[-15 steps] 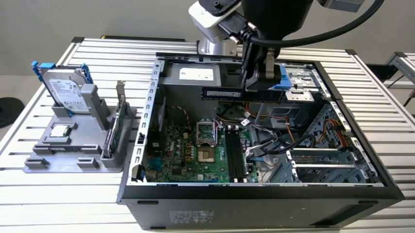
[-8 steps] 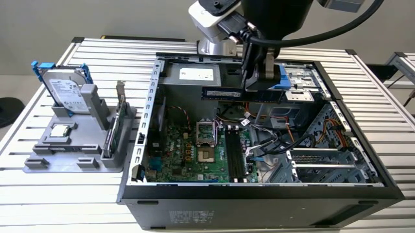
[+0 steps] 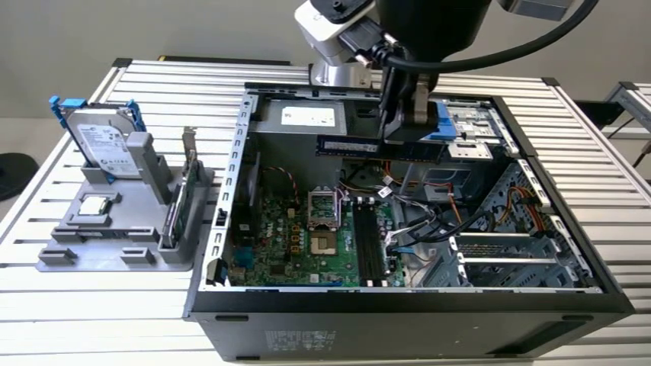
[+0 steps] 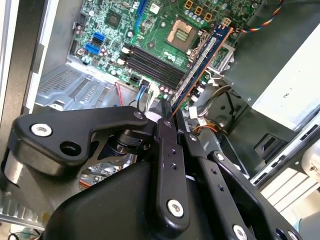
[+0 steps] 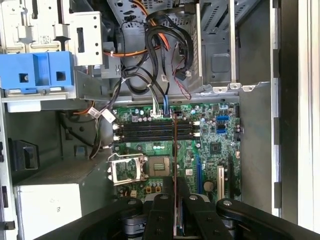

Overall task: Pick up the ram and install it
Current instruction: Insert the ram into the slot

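Slatted table (image 3: 102, 305), open computer case (image 3: 407, 305). We see the gripper (image 3: 405, 131) clamped on the ram (image 3: 346, 145), hovering over empty memory slots (image 3: 368, 244): picked up, not yet seated.

A pale slatted metal surface (image 3: 102, 305) is stretching out beneath me, a plain grey wall (image 3: 152, 27) standing behind it.

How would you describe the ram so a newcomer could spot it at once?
Find the open computer case on the slatted table. Over its open interior, the claw is shut on the ram. It is a long, slim dark board held in the air, unlike the boxy silver hard drive standing outside the case.
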You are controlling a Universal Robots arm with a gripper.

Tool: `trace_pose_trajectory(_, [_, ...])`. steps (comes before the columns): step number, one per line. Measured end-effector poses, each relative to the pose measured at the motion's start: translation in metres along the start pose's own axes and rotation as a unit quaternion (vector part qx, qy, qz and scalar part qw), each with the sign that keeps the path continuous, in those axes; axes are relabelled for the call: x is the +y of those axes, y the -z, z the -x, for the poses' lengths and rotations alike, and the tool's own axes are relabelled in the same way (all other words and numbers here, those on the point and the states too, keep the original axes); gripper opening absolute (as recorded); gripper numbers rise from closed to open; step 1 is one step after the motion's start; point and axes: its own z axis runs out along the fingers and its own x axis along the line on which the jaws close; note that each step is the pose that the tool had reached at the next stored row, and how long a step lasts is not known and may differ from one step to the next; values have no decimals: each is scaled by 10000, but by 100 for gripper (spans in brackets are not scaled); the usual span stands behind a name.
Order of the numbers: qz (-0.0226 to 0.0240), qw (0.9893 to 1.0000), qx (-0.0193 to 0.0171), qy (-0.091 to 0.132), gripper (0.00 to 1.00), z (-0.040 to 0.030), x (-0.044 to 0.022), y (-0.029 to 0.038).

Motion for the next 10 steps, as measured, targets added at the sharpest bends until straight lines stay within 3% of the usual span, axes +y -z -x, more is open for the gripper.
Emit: trace_pose_trajectory(10, [-1, 9993, 0, -385, 0, 0, 0, 1])
